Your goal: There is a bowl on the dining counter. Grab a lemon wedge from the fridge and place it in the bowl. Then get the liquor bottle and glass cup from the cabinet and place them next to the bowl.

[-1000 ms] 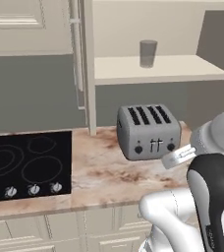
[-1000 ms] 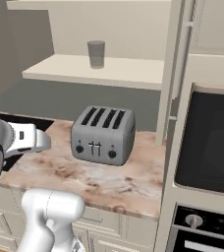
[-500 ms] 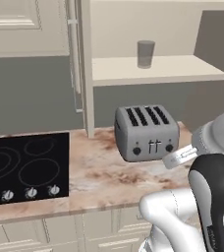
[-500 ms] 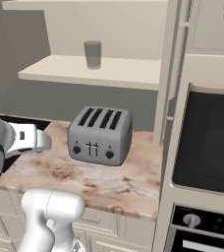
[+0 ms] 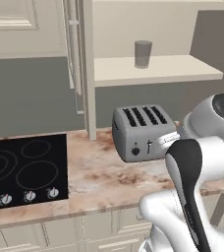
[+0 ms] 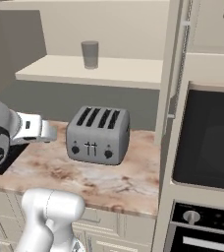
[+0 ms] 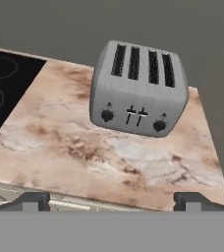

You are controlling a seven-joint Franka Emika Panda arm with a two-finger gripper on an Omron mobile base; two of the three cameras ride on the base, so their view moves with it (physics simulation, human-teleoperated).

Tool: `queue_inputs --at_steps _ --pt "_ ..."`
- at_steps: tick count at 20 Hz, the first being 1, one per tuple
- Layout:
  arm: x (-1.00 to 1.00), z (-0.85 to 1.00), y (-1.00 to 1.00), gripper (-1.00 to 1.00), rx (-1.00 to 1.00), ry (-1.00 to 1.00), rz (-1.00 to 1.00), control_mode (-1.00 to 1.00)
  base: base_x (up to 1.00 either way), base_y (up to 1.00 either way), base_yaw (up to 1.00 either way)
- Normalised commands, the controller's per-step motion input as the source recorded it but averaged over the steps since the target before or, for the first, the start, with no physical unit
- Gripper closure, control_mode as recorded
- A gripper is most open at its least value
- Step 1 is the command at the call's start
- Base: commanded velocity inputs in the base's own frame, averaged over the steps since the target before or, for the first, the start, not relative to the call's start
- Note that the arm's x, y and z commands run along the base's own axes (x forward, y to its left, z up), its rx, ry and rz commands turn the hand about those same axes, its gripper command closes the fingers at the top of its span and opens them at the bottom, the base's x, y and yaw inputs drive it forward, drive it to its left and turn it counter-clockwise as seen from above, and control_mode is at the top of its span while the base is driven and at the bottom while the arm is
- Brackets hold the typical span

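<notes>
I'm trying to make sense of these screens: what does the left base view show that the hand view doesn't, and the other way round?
Only the left base view takes in the glass cup standing on the cream shelf of the cabinet, and the cooktop's row of knobs. Only the hand view looks past the open gripper, with its two dark fingertips set wide apart. Both share the grey four-slot toaster on the marbled worktop, with the black cooktop beside it.

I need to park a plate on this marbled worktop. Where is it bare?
Bare stone lies between the black cooktop and the grey four-slot toaster, and along the front edge before the toaster. Its right end, by the tall oven unit, is tighter.
</notes>
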Motion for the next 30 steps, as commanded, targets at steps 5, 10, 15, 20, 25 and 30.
queue_inputs --at_steps 5,10,15,20,25,30 --pt "0.18 0.38 -0.24 -1.0 -0.05 -0.17 0.04 -1.0 0.0 0.0 0.0" --pt "-0.02 0.87 -0.32 -1.0 -0.21 -0.4 0.26 -1.0 0.0 0.0 0.0" --pt "0.07 0.75 -0.09 -1.0 -0.21 -0.21 0.31 -1.0 0.0 0.0 0.0" --pt "0.18 0.47 -0.05 -1.0 -0.27 -0.01 0.24 -1.0 0.0 0.0 0.0" --pt "0.34 0.16 -0.25 -1.0 -0.35 0.02 0.23 -1.0 0.0 0.0 0.0" --pt "0.13 -0.01 0.09 -1.0 -0.11 0.01 0.12 -1.0 0.0 0.0 0.0"
